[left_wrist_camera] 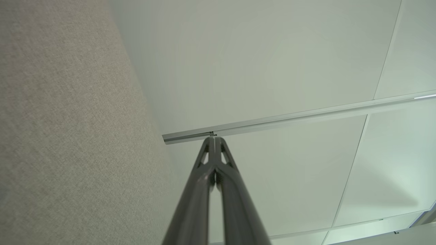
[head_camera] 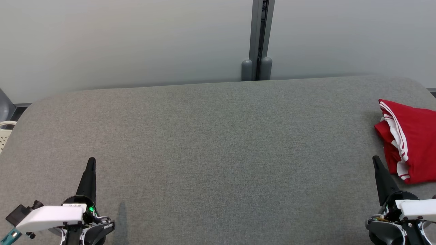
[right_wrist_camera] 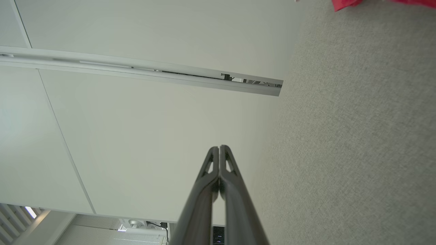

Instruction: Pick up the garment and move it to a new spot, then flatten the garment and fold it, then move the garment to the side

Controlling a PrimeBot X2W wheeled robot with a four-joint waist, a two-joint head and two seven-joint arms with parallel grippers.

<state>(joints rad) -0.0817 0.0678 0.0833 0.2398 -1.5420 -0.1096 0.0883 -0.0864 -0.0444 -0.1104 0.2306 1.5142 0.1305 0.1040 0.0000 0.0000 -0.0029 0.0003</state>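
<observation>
Garment (head_camera: 414, 143), red with white stripes, lies folded at the right edge of the grey surface (head_camera: 218, 153) — left gripper (head_camera: 91, 160) and right gripper (head_camera: 374, 158) sit near its front edge, both pinched closed, empty.

Through the head camera, I have the grey worktop (head_camera: 218, 153) open across the middle of the frame, with free passage from lower left to lower right. At the right edge the red garment (head_camera: 414, 143) lies in the way, near my right end effector (head_camera: 375, 159). Along the top, the pale wall (head_camera: 136, 41) and its grey post (head_camera: 258, 41) close off the far side. A basket (head_camera: 5, 134) stands off the left edge.
</observation>
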